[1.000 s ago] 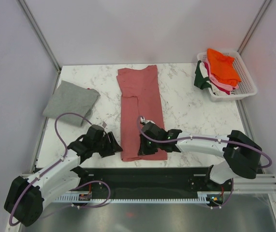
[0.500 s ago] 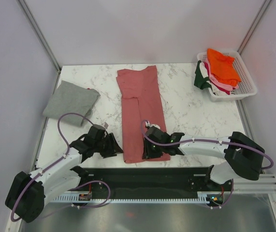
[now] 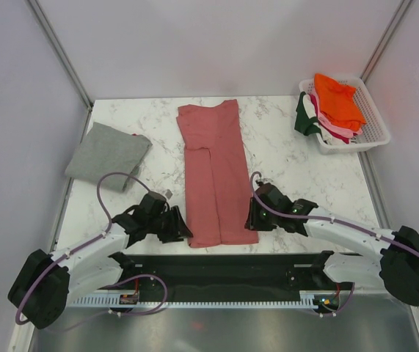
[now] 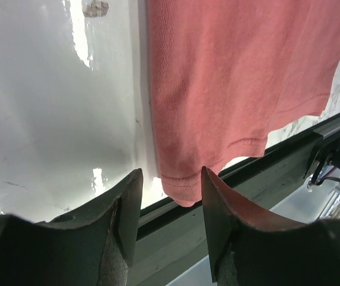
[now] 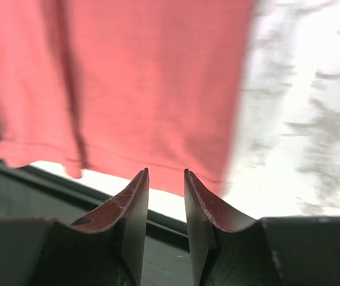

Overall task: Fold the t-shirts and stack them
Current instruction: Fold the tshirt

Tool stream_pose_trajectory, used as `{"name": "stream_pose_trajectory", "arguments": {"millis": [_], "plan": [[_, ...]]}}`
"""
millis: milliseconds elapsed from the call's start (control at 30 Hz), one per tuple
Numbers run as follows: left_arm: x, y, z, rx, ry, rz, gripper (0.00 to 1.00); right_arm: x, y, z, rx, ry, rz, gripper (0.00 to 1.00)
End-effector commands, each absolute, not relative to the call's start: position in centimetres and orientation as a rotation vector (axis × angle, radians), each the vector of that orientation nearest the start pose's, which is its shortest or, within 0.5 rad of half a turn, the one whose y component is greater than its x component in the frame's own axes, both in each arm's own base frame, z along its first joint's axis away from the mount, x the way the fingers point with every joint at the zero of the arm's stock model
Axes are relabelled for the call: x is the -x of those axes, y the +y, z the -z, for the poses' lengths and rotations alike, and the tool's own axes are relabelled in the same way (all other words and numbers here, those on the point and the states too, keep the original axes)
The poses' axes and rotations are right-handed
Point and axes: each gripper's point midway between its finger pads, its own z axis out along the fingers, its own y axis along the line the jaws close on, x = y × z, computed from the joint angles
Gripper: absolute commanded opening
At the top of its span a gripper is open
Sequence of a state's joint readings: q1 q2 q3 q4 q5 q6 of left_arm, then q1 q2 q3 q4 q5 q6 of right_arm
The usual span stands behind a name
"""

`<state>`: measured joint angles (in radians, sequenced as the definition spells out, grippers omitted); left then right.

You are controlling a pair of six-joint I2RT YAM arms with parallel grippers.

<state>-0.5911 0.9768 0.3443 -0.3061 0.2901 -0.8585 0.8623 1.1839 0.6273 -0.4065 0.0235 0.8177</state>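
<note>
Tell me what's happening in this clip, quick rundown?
Two arms are working on a salmon-pink t-shirt, laid out as a long folded strip on the marble table. The left arm has its jaws open at the near left hem corner; the right arm has its jaws open by the near right edge. Neither grips the cloth. A folded grey t-shirt lies far left, and more tees wait in the white basket far right.

Robot test cell in a laboratory. Plain white panels point(image 3: 216, 44) on aluminium posts point(image 3: 59, 53) enclose a marble-patterned counter point(image 3: 290, 165). At the counter's near edge, a black mounting plate point(image 3: 224, 268) carries two bolted arms with exposed purple cables point(image 3: 117, 174).
</note>
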Motion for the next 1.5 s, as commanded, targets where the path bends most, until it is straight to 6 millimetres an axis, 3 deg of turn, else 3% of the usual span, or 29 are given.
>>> {"name": "stream_pose_trajectory", "arguments": {"millis": [0, 167, 267, 367, 500, 633, 700, 800, 1067, 1167, 1233, 1400, 1467], "plan": [[-13.6, -19.9, -3.2, 0.246, 2.704, 0.950, 0.51, -16.0, 19.3, -4.5, 0.033, 2.682, -0.483, 0.38], [-13.3, -20.1, -3.1, 0.238, 2.705, 0.965, 0.51, -15.9, 17.3, -3.6, 0.010, 2.691, -0.427, 0.39], [-13.0, -20.3, -3.1, 0.237, 2.711, 0.974, 0.51, -16.0, 16.7, -3.6, -0.014, 2.689, -0.421, 0.44], [-12.7, -20.5, -3.1, 0.222, 2.712, 0.986, 0.51, -16.3, 16.4, -3.7, -0.037, 2.681, -0.407, 0.57], [-12.7, -20.9, -3.2, 0.211, 2.702, 1.004, 0.50, -16.4, 15.9, -3.5, -0.071, 2.679, -0.392, 0.59], [-12.8, -21.1, -3.0, 0.206, 2.707, 0.998, 0.47, -16.6, 15.7, -3.6, -0.092, 2.668, -0.390, 0.56], [-12.9, -21.2, -3.0, 0.198, 2.711, 0.998, 0.39, -16.5, 15.7, -3.5, -0.092, 2.673, -0.395, 0.55], [-12.9, -21.2, -2.9, 0.199, 2.710, 0.995, 0.36, -16.3, 15.7, -3.3, -0.093, 2.679, -0.401, 0.52], [-12.7, -21.2, -3.0, 0.197, 2.707, 1.005, 0.26, -15.3, 18.1, -2.8, -0.067, 2.714, -0.590, 0.50], [-12.7, -21.3, -3.0, 0.197, 2.711, 1.006, 0.18, -14.6, 19.0, -2.5, -0.045, 2.735, -0.669, 0.50], [-12.7, -21.3, -3.0, 0.197, 2.711, 1.006, 0.03, -14.3, 19.5, -2.4, -0.037, 2.741, -0.715, 0.50], [-12.7, -21.3, -3.0, 0.198, 2.708, 1.007, 0.02, -13.6, 19.0, -1.2, -0.040, 2.780, -0.695, 0.38], [-12.6, -21.3, -3.0, 0.194, 2.710, 1.013, 0.02, -13.6, 19.1, -1.4, -0.041, 2.770, -0.709, 0.26]]}}
